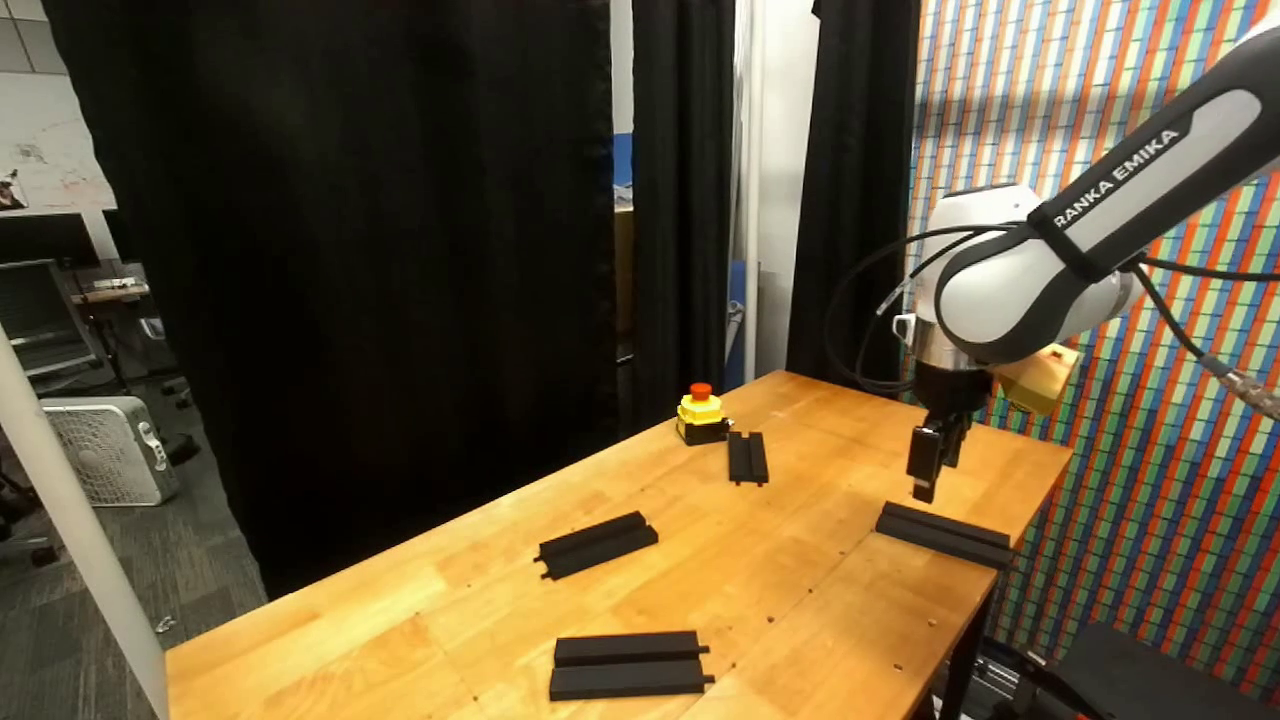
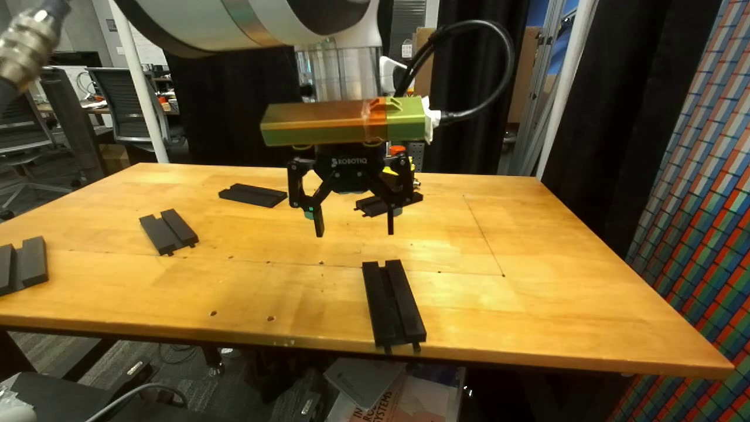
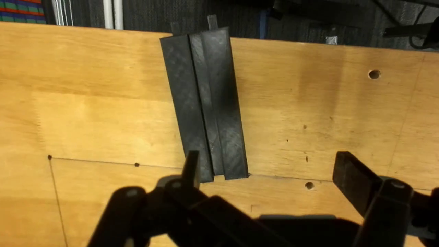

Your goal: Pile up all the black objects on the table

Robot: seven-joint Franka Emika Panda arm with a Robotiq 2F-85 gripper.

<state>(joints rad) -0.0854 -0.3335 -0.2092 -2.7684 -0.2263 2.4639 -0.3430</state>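
left to right in an exterior view, all on the wooden table (image 2: 498, 316): plate a (image 2: 33, 264), black, lies flat, cut off by the frame. plate b (image 2: 169, 231), black with a groove along its length, lies next over, its two tabs toward the near side. plate c (image 2: 253, 195) lies farther back. the gripper (image 2: 355, 233) hangs above the table pointing down, fingers spread wide. plate d (image 2: 370, 206) lies beyond it, partly hidden by it, tabs toward the left; a red-and-yellow button (image 1: 700, 408) stands just beside this plate. plate e (image 2: 394, 302) lies groove up, one end at the near edge. wrist view: its two tabs reach past the table's edge, and one fingertip covers a corner of its other end from this angle. in an exterior view a gap shows between fingertips and plate e. all five plates lie apart from one another, each directly on the table.
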